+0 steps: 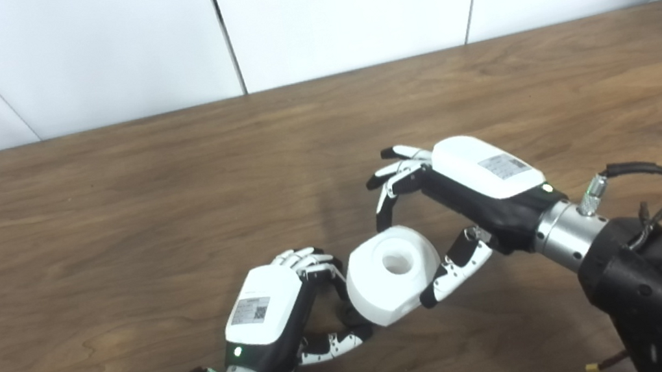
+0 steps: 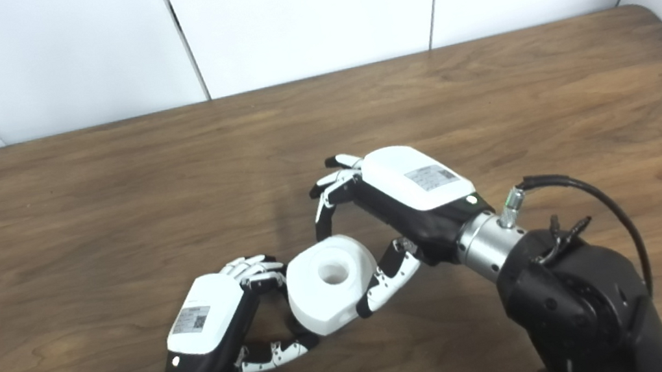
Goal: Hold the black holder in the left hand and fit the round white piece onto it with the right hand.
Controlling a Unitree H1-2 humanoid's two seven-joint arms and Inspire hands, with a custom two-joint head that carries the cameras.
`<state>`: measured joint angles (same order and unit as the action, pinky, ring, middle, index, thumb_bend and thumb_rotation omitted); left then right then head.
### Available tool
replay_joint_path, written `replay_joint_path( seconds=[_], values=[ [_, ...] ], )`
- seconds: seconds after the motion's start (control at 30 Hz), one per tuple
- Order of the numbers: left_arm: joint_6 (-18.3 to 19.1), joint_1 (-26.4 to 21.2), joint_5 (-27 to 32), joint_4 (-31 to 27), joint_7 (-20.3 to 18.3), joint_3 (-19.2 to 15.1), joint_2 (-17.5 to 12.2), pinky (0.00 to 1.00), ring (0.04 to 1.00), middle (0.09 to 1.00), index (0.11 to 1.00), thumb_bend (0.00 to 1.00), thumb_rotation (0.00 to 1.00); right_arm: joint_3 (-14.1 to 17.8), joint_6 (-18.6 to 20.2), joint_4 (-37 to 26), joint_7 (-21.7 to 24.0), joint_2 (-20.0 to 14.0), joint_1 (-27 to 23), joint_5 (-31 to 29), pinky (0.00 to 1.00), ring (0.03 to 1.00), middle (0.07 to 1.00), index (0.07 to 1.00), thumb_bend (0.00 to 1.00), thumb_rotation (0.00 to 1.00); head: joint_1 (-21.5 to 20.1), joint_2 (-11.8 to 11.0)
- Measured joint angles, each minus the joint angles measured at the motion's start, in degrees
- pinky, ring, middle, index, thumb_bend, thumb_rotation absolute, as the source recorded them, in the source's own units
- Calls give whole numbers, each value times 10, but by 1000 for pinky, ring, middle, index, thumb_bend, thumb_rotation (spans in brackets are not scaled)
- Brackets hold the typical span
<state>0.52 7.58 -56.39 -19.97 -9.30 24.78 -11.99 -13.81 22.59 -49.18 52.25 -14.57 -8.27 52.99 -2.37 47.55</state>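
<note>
Woodgrain table [image 1: 112, 212], loads of bare room behind. Chunky round white piece [image 1: 391, 275], smooth with a centre hole, pinched in the right hand [image 1: 470, 191]; left hand [image 1: 277, 305] curls against it, black holder mostly hidden.

Brown wood-grain table [image 1: 110, 199] with rounded far corner, white panelled wall [image 1: 343, 7] with dark seams behind it

Both views look steeply down from above the near edge of the wooden table [image 1: 110, 199], facing its far edge and the white panelled wall [image 1: 343, 7] behind it, close enough that the forearms fill the lower frame. The right eye view sits slightly to the right, so the table's rounded far right corner [image 2: 639, 8] lies further inside its frame. Both share nearly the whole tabletop and wall.
</note>
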Motion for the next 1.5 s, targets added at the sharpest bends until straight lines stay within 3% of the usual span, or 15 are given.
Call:
replay_joint_path(
  seconds=[0.9,1.5],
  values=[
    [10,0,-2,-4,-2,4,1,856,838,750,489,517,42,-10,-72,40,-33,38,21,29,834,957,814,483,523,131,-1,0],
    [11,0,-3,-6,-4,4,1,865,843,748,489,517,42,-8,-74,42,-31,37,21,38,863,962,821,490,525,145,-4,2]
  ],
)
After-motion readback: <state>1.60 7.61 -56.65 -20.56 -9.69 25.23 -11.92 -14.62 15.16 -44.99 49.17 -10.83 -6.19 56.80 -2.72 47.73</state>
